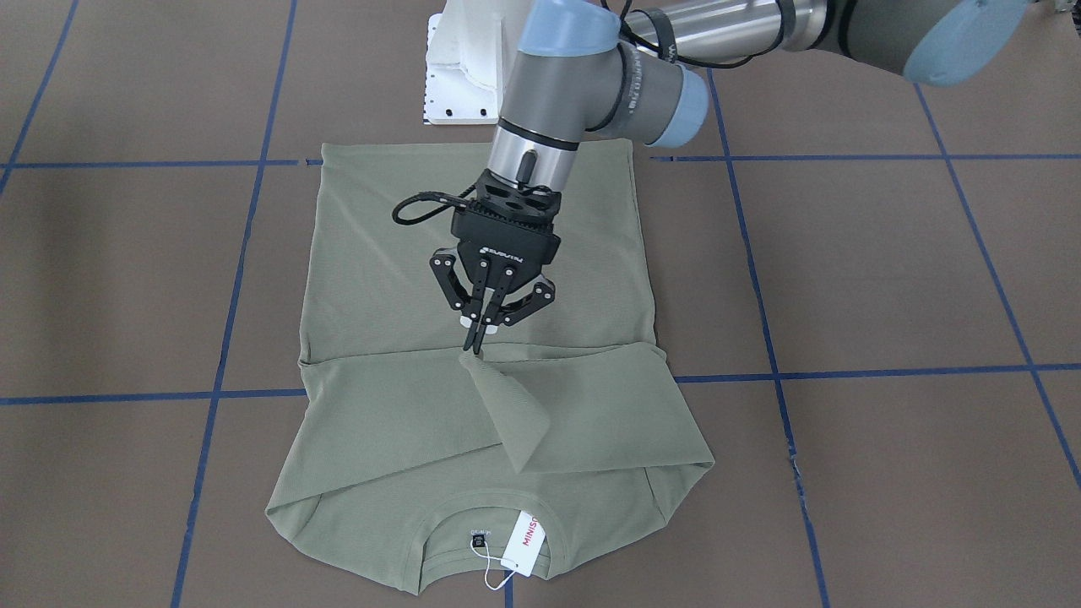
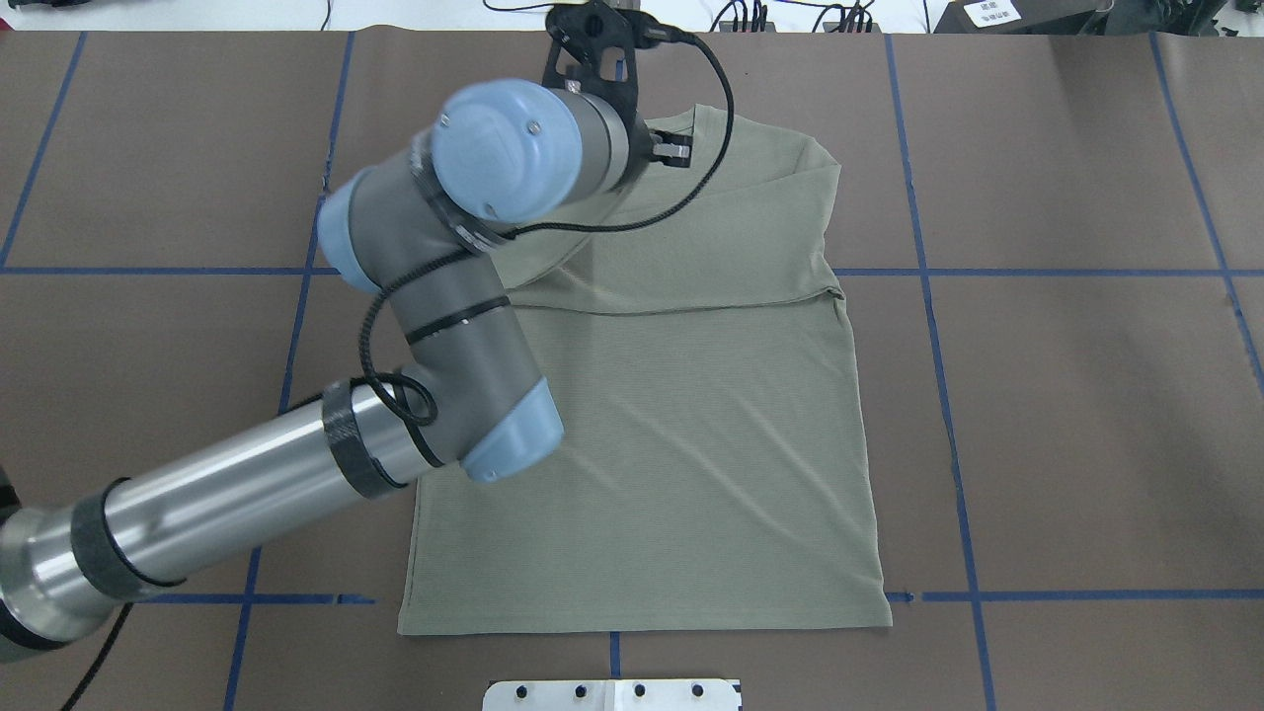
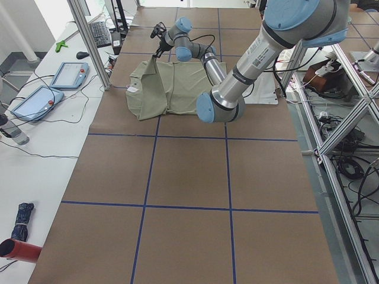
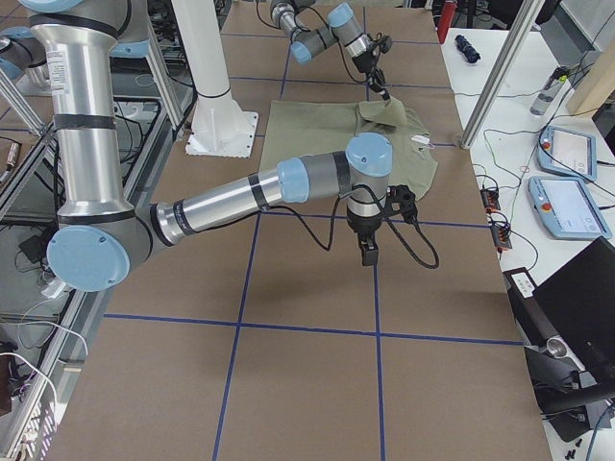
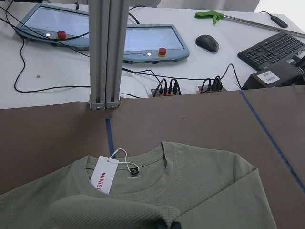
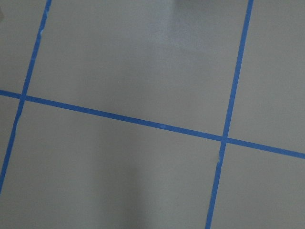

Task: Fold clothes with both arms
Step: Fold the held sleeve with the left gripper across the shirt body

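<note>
The olive-green shirt (image 1: 380, 253) lies flat on the brown mat, collar and white hang tag (image 1: 525, 545) toward the operators' side. One sleeve is folded across the chest. My left gripper (image 1: 473, 344) is shut on the cuff of the other sleeve (image 1: 515, 422) and holds it lifted over the shirt's middle. The left wrist view shows the cuff (image 5: 109, 214), the collar and the tag (image 5: 104, 175). In the overhead view my left arm partly hides its gripper above the shirt (image 2: 691, 444). My right gripper (image 4: 370, 257) hangs over bare mat beside the shirt; I cannot tell if it is open.
The white pedestal base (image 1: 460, 76) stands at the shirt's hem side. Blue tape lines (image 6: 224, 138) grid the mat. Beyond the collar edge stand an aluminium post (image 5: 107, 52) and a table with teach pendants (image 5: 147, 43).
</note>
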